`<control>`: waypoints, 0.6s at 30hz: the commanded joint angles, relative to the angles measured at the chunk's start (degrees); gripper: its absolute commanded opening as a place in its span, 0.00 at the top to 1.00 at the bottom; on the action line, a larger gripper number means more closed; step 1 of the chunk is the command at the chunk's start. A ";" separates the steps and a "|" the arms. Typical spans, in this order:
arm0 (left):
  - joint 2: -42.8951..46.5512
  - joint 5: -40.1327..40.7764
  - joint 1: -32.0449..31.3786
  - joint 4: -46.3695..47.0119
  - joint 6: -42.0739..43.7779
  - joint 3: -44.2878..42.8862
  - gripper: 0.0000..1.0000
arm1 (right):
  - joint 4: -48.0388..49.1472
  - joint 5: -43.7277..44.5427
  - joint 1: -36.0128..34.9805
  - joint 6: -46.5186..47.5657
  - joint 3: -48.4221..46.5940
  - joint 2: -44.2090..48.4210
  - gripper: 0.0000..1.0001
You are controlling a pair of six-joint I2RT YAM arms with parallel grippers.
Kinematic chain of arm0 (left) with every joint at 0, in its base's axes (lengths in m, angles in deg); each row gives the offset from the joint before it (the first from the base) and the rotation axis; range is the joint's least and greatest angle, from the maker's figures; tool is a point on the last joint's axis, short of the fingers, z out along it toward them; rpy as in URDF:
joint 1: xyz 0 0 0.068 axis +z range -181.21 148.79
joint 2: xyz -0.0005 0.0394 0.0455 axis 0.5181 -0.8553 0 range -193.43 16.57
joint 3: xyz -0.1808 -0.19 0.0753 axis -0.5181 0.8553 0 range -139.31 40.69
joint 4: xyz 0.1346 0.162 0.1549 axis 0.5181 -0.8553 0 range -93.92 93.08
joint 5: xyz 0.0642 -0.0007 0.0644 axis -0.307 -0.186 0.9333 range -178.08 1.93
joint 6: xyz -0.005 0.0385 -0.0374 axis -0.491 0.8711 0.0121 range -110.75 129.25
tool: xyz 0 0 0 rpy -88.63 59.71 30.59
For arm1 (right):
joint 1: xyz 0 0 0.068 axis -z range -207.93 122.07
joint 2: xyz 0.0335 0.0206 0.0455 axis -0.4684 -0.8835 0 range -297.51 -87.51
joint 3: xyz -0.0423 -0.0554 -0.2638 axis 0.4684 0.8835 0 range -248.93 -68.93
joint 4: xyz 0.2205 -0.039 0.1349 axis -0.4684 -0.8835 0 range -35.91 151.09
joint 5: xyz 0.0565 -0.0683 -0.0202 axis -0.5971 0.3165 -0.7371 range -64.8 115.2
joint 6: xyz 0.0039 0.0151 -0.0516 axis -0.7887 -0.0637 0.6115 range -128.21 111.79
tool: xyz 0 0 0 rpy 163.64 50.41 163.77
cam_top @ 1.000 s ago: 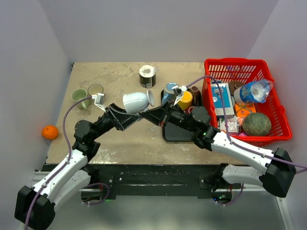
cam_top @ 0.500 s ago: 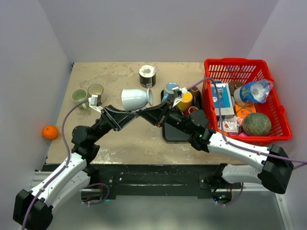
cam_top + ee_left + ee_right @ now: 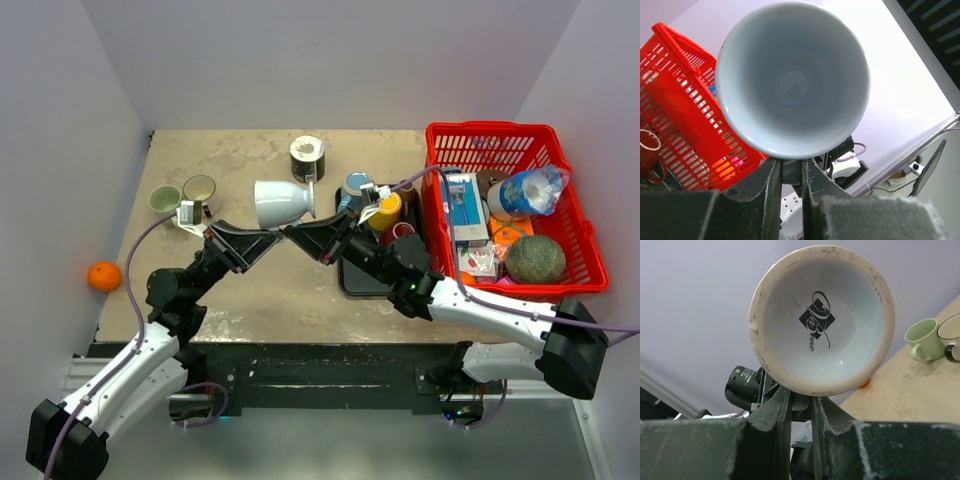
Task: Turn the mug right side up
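Lifted off the table [image 3: 262, 292], turned on its side: white mug [image 3: 281, 203], mouth leftward, foot rightward. Pinched from beneath by left gripper [image 3: 267, 237] and right gripper [image 3: 293, 233], fingers nearly together on mug's underside. Free room below; black tray [image 3: 349, 283] edge near on right.

Open tabletop [image 3: 270, 290] ran along the near side, beneath the held-up mug [image 3: 283, 203]. To its right, blue cup [image 3: 355, 185], yellow cup [image 3: 387, 208] and black tray [image 3: 352, 282] crowded close. Dark mug [image 3: 307, 158] stood just beyond, green mug [image 3: 163, 200] off left, and the red basket [image 3: 490, 128] walled the right side.
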State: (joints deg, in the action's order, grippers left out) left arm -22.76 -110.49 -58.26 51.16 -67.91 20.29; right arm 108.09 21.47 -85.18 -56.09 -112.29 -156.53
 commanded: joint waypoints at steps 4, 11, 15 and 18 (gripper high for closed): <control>-0.48 4.84 -0.11 -2.72 2.54 -0.43 1.00 | 3.71 -0.49 -1.98 2.27 -2.17 0.46 1.00; 0.83 6.77 -0.20 -9.57 8.52 -2.00 1.00 | -1.73 2.05 -2.07 0.33 -2.61 0.90 0.69; 1.36 7.73 -0.20 -12.82 11.86 -3.24 1.00 | -6.65 3.55 -1.98 -1.16 -3.58 0.99 0.26; 1.28 9.40 -0.11 -18.35 15.46 -5.87 1.00 | -11.92 6.35 -2.07 -2.13 -4.98 0.64 0.13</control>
State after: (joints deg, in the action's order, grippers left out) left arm -21.85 -106.21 -58.41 38.26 -59.89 19.96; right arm 99.79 25.60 -86.43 -57.03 -112.66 -156.55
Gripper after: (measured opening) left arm 0.207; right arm 0.798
